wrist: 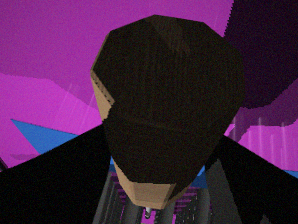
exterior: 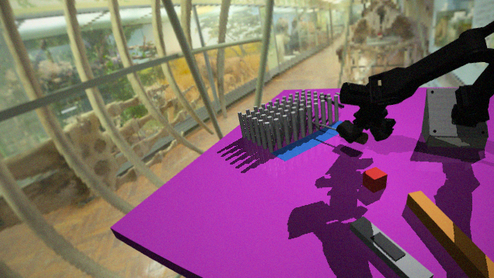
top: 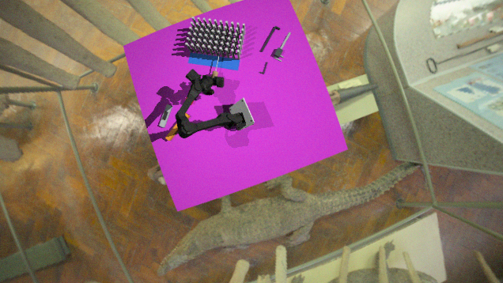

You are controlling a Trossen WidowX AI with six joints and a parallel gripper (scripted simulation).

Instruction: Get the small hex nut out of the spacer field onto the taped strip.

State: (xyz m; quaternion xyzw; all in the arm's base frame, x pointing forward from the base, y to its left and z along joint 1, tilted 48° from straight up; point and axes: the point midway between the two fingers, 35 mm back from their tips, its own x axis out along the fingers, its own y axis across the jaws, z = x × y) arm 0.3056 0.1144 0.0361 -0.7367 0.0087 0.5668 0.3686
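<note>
My gripper (top: 214, 77) (exterior: 364, 137) (wrist: 158, 136) is shut on the wooden handle (wrist: 167, 90) of a thin metal-shafted tool, above the table in front of the spacers. The thin shaft (top: 217, 64) (exterior: 328, 127) reaches over the blue taped strip (top: 233, 64) (exterior: 291, 153) (wrist: 35, 136) to the front row of the standing metal spacers (top: 215, 37) (exterior: 287, 124). Its far end is hidden among them, so I cannot tell how deep it reaches. The spacers look upright. The hex nut cannot be made out in any view.
A long black L-shaped key (top: 269, 39), a small L-shaped key (top: 265, 68) and a dark tool with a grey shaft (top: 278, 53) lie beside the field. A red cube (exterior: 374, 179), a grey block (top: 165, 116) (exterior: 417, 264) and an orange bar (top: 171, 134) (exterior: 436, 217) are on the arm's other side.
</note>
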